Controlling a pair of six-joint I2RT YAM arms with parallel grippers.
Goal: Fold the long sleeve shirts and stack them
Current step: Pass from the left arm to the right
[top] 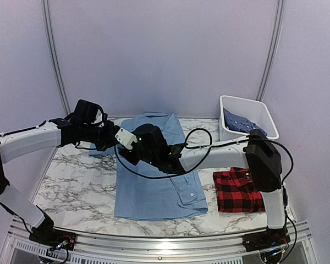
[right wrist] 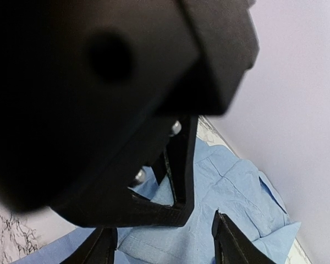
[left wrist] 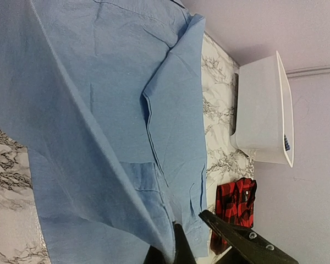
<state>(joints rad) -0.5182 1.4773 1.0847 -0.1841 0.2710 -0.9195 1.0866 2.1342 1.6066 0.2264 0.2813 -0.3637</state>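
the plain light blue button-up cloth shirt (top: 154,192) lies spread on the white marbled table (top: 71,187), to the left of the white plastic bin (top: 239,99), with its collar on the far side. it looks soft, light and limp. it will likely sag and crease wherever it is lifted, so it is best held at an edge or seam, such as a shoulder or hem corner, not mid-panel.

one strip of it rises in a taut ridge towards the left arm's fingers (left wrist: 239,240), well left of the bin. they stand narrow, and i cannot tell whether they pinch the cloth. the right arm's fingers (right wrist: 226,242) are spread wide and empty, also well left of the bin and over the same side of the shirt.

the two wrists crowd each other there, so close that the left one blocks most of the right wrist's view. that seems the likeliest snag.

the folded red-and-black plaid shirt (top: 239,190) sits near the bin on its near side. the darker blue patterned shirt (top: 239,122) lies inside the bin, out of the way.
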